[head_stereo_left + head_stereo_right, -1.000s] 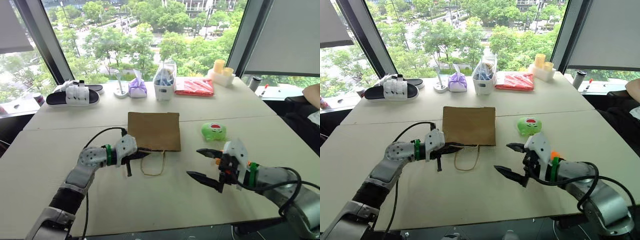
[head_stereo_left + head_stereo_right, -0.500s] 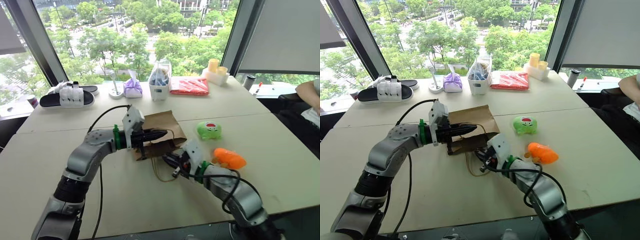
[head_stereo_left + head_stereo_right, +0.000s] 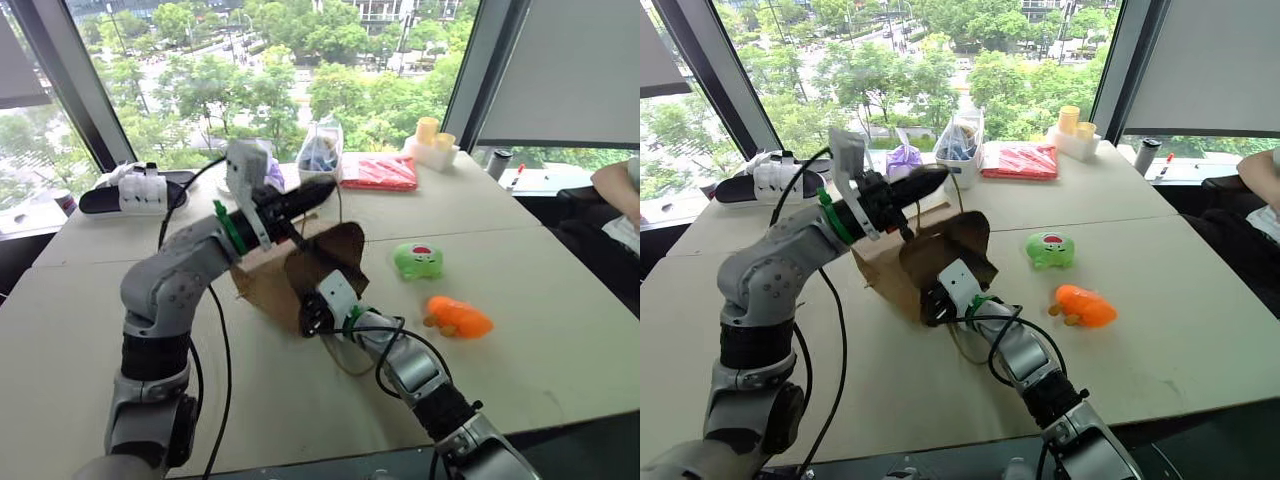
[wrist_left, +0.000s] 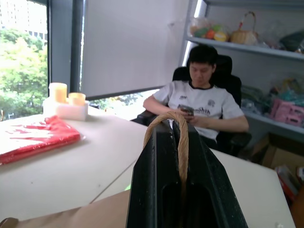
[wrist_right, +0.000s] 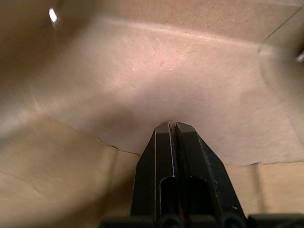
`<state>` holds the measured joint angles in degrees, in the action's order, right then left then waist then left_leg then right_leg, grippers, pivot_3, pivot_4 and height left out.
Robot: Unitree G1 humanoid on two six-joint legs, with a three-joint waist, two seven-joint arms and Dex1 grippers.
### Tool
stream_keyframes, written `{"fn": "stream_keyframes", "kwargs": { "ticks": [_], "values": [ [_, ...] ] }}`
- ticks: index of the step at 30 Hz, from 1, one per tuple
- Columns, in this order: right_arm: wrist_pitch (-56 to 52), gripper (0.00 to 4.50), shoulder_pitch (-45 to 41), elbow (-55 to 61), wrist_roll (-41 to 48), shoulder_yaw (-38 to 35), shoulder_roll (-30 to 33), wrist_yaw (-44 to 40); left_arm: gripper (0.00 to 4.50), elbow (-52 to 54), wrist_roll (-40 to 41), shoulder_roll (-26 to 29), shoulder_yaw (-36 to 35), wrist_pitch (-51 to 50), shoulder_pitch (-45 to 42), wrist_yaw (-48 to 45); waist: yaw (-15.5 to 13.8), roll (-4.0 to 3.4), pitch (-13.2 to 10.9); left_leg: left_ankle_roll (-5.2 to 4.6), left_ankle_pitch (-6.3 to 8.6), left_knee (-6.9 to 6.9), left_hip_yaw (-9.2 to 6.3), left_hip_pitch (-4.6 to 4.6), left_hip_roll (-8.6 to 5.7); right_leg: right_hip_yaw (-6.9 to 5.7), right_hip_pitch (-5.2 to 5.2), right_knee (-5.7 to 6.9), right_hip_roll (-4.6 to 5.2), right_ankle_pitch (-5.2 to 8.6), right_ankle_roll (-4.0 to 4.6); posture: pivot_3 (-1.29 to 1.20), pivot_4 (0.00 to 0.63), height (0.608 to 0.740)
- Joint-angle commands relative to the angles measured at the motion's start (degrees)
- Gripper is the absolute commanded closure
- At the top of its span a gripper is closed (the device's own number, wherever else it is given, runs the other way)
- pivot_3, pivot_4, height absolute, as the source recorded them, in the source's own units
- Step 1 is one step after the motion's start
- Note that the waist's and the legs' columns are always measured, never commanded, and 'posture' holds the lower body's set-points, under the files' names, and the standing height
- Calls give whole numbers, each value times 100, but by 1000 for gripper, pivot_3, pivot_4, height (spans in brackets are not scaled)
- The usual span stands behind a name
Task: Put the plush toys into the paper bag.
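The pale tabletop point(image 3: 560, 380) carries the paper bag point(image 3: 262, 283) near its middle, with the green plush toy point(image 3: 420, 261) and the orange plush toy point(image 3: 458, 316) beside it. Along the window edge — a black-and-white sandal point(image 3: 132, 192), a purple pouch point(image 3: 902, 160), a white caddy point(image 3: 320, 160), a red packet point(image 3: 380, 172) and yellow cups point(image 3: 436, 136).

Matt brown kraft paper bag point(image 3: 270, 275) — creased, slightly rough inside, twisted tan cord handle point(image 4: 181, 142). Soft plush toys: fuzzy green toy point(image 3: 420, 261), bright orange toy point(image 3: 458, 316). Smooth matt black plastic gripper fingers point(image 4: 156, 190). Pale matt laminate table point(image 3: 560, 330) — glossy red film packet point(image 3: 380, 172) at the back.
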<state>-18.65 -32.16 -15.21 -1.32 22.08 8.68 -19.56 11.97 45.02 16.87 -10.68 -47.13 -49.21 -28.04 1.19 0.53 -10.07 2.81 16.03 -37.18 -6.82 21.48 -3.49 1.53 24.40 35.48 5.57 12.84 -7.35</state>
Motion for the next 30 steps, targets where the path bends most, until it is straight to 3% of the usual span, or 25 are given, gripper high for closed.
{"fn": "stream_keyframes", "kwargs": {
  "ticks": [1,4,9,13,18,21,23,27,30],
  "values": [
    [34,4396,77,-94,-169,-22,1,-86,4500,50,343,66,-324,-85,-293,243,3,0,0,1,0,0,0,0,0,0,0,0,0,0,0,0,150,740],
    [47,4396,159,-8,-218,-40,13,-144,4500,103,377,175,-240,-149,-219,187,1,0,0,4,-2,0,0,0,0,0,0,0,0,0,0,0,150,740],
    [-422,4396,264,974,-59,-409,72,-183,4500,641,194,302,439,-54,811,-250,-6,-5,4,6,-3,3,2,-1,0,2,0,0,0,0,0,0,150,740],
    [-1455,4396,339,2482,91,-736,436,-389,4500,583,-465,283,805,880,1640,-603,-21,-6,2,8,-4,3,3,6,0,5,7,0,0,-2,3,0,150,740],
    [-2976,4396,627,4094,541,-1379,1186,-846,4500,583,-708,337,995,1236,1915,-861,-63,-5,3,-14,9,3,2,5,0,2,5,-1,-1,-3,6,0,150,740],
    [-3690,3077,882,4900,784,-2012,1963,-1136,4500,688,-706,347,1008,1269,1944,-933,-82,-4,3,-20,12,-1,1,13,-2,2,2,-12,2,-3,6,0,150,740],
    [-3759,2104,1225,5044,664,-2279,2898,-1425,4500,752,-678,361,982,1257,1984,-932,-77,-4,3,-26,15,-4,4,15,-2,3,0,-17,2,-3,6,0,150,740],
    [-3648,107,1785,4864,720,-2620,3517,-1537,4500,806,-681,360,976,1257,2047,-928,-30,-2,3,-32,18,0,10,6,2,1,-6,-21,1,-3,6,0,150,740],
    [-3296,38,2245,4618,703,-2600,3731,-1668,4500,783,-768,365,1018,1327,2046,-956,-30,-2,3,-32,18,3,17,-1,9,2,-6,-16,-2,-3,6,0,150,740]
  ]
}}
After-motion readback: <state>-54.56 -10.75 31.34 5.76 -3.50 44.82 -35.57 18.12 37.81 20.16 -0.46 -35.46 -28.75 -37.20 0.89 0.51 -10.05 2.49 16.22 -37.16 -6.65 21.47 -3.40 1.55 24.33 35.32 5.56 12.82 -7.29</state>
